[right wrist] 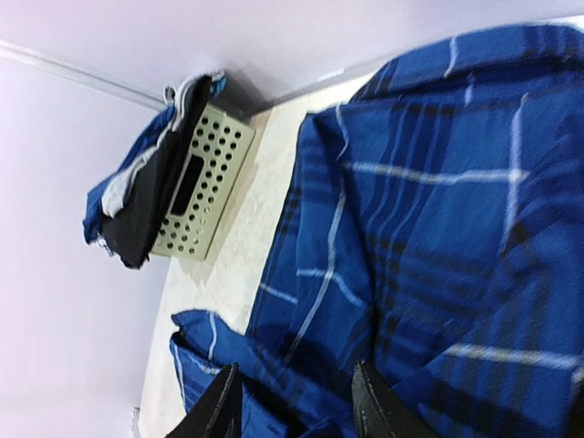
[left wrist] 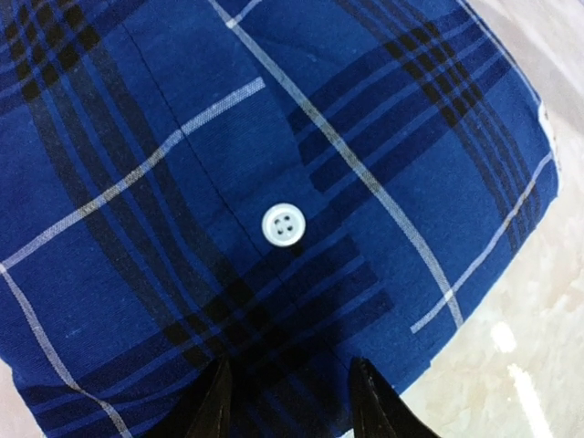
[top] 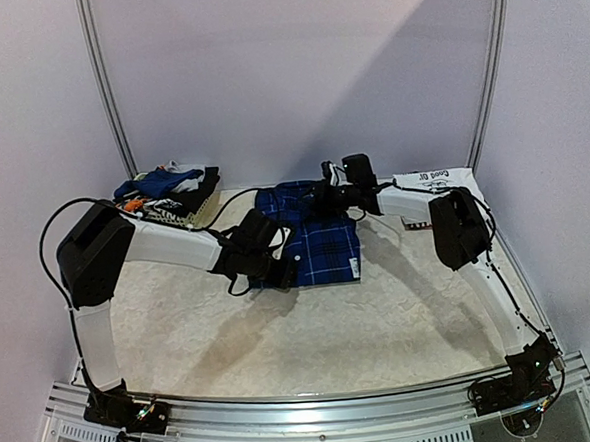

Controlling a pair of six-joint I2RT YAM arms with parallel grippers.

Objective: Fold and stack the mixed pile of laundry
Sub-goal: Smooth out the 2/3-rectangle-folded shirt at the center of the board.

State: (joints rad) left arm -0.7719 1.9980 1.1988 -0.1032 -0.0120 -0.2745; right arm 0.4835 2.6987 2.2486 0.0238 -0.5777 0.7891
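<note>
A blue-and-black plaid button shirt (top: 321, 241) lies spread on the table's middle, toward the back. My left gripper (top: 281, 270) is low over its near left edge, jaws apart, with plaid cloth (left wrist: 274, 137) and a white button (left wrist: 283, 224) just ahead of the gripper (left wrist: 294, 401). My right gripper (top: 324, 199) is at the shirt's far end, also open, above rumpled blue cloth (right wrist: 438, 255) that bunches between the gripper's tips (right wrist: 297, 406). The rest of the laundry pile (top: 163, 184), navy, black and grey pieces, sits heaped on the basket at the back left (right wrist: 137, 196).
A pale perforated plastic basket (right wrist: 205, 182) stands against the back wall under the heap (top: 196, 215). A white piece with black lettering (top: 435, 177) lies at the back right. Metal frame posts (top: 107, 92) flank the rear. The tabletop (top: 381, 316) is pale and mottled.
</note>
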